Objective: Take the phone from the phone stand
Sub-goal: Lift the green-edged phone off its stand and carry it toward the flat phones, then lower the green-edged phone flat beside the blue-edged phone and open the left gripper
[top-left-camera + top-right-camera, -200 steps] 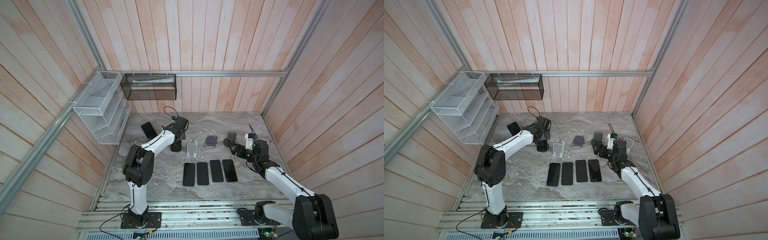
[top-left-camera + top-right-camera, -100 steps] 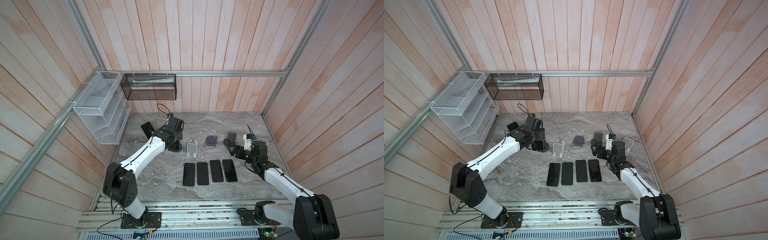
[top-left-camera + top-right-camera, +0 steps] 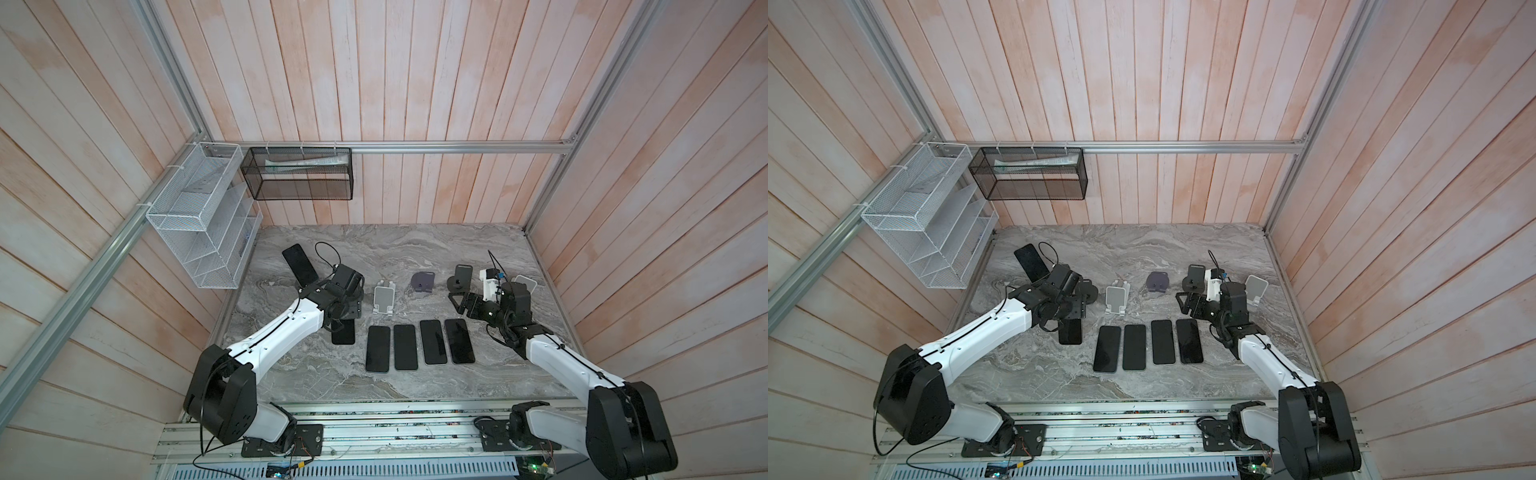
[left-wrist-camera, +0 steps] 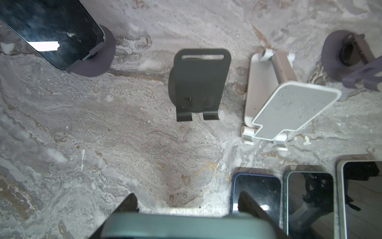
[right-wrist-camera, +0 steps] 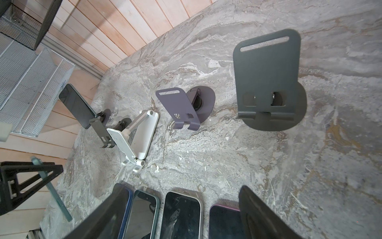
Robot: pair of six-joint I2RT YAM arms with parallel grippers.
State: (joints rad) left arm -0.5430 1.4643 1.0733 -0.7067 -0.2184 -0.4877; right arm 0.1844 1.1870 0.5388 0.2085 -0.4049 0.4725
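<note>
The left arm [image 3: 282, 332] runs from its base at the front left edge, its white link slanting back and inward over the tabletop [image 3: 374, 249], with the wrist bent down. The left tool [image 3: 345, 320] points at the surface and is pinched on a green-edged phone [image 3: 343, 334]. The phone hangs below the fingers, screen dark, just left of the flat row. Whether its lower end touches the tabletop cannot be told.

The right arm [image 3: 557, 357] reaches from the front right, its link slanting back and inward and the wrist held low. The right tool [image 5: 183, 187] has its fingers spread wide and holds nothing.

In the left wrist view the black stand [image 4: 198, 82] sits ahead of the left tool, apart from the held phone.

There are six phones:
- the one in the left tool
- four phones [image 3: 405, 347] lying flat side by side at the middle front
- a second phone [image 3: 300, 264] propped tilted on the back stand [image 4: 93, 64] at the far left

There are six stands, ranged across the tabletop:
- the back stand
- the black stand
- a white stand [image 3: 383, 297]
- a purple stand [image 5: 177, 107]
- another black stand [image 5: 266, 82], near the right tool
- a pale stand [image 3: 1256, 289] by the right wall
</note>
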